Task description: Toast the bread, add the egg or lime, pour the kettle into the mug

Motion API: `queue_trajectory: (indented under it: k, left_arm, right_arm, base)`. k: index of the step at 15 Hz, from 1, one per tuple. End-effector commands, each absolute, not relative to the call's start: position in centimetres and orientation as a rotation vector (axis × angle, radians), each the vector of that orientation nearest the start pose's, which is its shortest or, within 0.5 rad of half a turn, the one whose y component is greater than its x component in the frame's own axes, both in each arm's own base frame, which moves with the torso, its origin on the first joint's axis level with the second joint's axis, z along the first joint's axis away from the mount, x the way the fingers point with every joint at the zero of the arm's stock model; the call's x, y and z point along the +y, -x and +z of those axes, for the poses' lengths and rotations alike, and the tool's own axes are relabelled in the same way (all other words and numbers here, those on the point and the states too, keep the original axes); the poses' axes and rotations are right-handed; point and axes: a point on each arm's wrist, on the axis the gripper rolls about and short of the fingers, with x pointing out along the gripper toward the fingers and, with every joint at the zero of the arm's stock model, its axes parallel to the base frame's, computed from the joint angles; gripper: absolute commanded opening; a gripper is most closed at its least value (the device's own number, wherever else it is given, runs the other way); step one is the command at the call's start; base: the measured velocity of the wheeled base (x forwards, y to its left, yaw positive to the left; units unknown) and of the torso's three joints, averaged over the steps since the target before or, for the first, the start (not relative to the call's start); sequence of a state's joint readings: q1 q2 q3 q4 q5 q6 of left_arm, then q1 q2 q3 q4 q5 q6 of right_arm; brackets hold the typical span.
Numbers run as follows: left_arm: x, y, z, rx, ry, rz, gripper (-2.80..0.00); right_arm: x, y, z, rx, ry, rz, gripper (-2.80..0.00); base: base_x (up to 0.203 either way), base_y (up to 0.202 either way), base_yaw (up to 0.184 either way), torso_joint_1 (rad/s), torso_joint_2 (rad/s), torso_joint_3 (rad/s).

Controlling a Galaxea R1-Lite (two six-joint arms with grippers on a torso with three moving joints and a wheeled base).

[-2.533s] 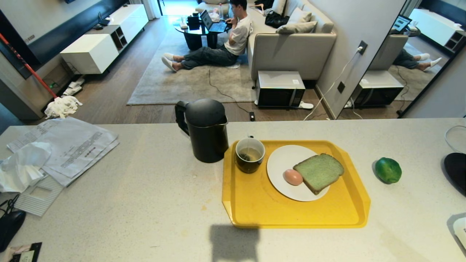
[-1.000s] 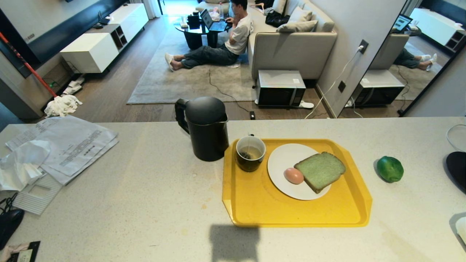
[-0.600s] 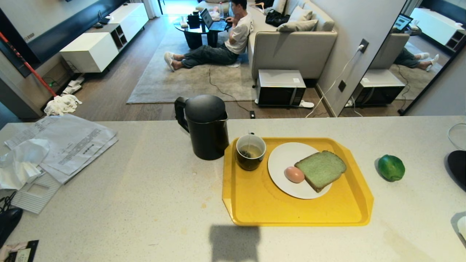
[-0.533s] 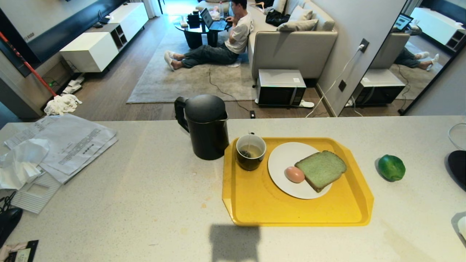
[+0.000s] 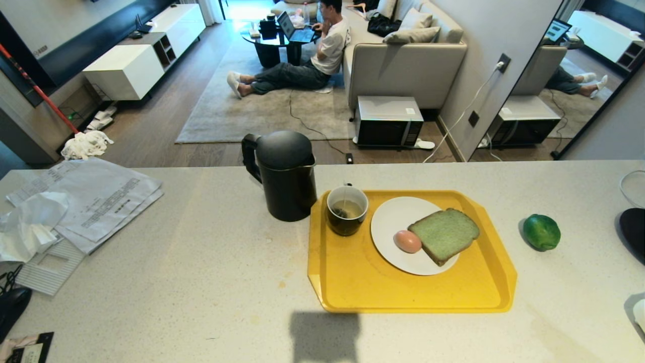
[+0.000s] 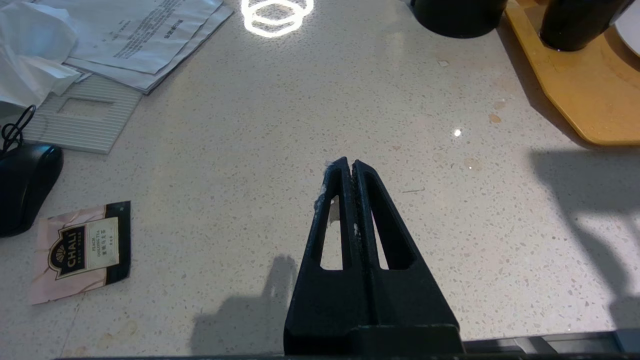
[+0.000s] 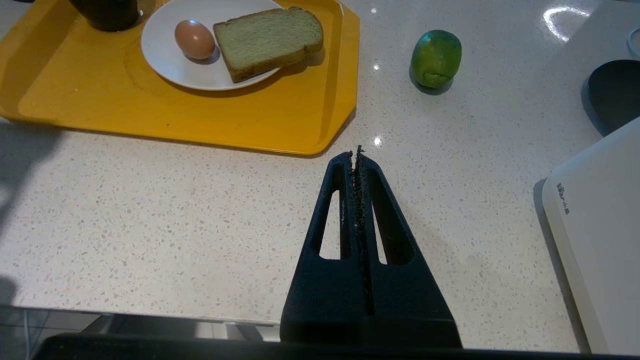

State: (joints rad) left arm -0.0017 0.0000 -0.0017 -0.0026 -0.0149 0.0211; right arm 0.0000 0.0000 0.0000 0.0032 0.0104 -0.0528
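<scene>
Left gripper [image 6: 352,165]: black tapered fingers pressed together, nothing between them; poised over bare counter near its front edge, well apart from every task item.
Right gripper [image 7: 357,155]: likewise pressed together and empty; held high above the counter, short of the yellow plastic tray [image 5: 352,282].
Bread: thick slice of pale green bread with tan crust [image 5: 443,235] lies flat on the round white plate [image 5: 390,217], overhanging the plate's right rim; smooth pinkish-brown egg [image 5: 407,241] touches its left side.
Lime: glossy bright green lime [image 5: 541,232] sits alone on the speckled pale stone counter [image 5: 201,262], right of the tray and apart from it.
Kettle: tall matte black kettle with domed lid [image 5: 284,174] stands off the tray at its far left corner; loop handle faces left.
Mug: small dark green mug, white inside [image 5: 346,210], on the tray close by the kettle; liquid and a tea bag show inside.
Step in hand (judgement): plate and mug look served; no grasp begun; if the lime is next, the right arm suits it; close across the fruit's middle, since a glossy round skin may slip or roll.
Edges: tray's raised lip lies between gripper and plate; white appliance [image 7: 595,225] and dark round object [image 5: 632,234] crowd the far right.
Open room: wide bare counter left of the tray; loose papers [image 5: 95,201] and a tea-bag sachet [image 6: 82,250] lie further left.
</scene>
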Motion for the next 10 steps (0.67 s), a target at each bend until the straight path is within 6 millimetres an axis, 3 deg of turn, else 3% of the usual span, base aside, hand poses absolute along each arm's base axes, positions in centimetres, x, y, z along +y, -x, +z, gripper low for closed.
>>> queue_trajectory:
  k: [1,10]
  left_arm:
    - [-0.03,2.28,7.63,-0.003,-0.021,-0.017,-2.80]
    - [-0.03,2.28,7.63,-0.003,-0.023,-0.018,-2.80]
  right_arm:
    - [0.02,2.26,7.48,0.006,0.054,0.011,-2.80]
    - [0.03,2.26,7.48,0.006,0.054,0.014,-2.80]
  base:
    - [0.000,0.000,0.000,0.000,0.00,0.000]
    - [0.000,0.000,0.000,0.000,0.00,0.000]
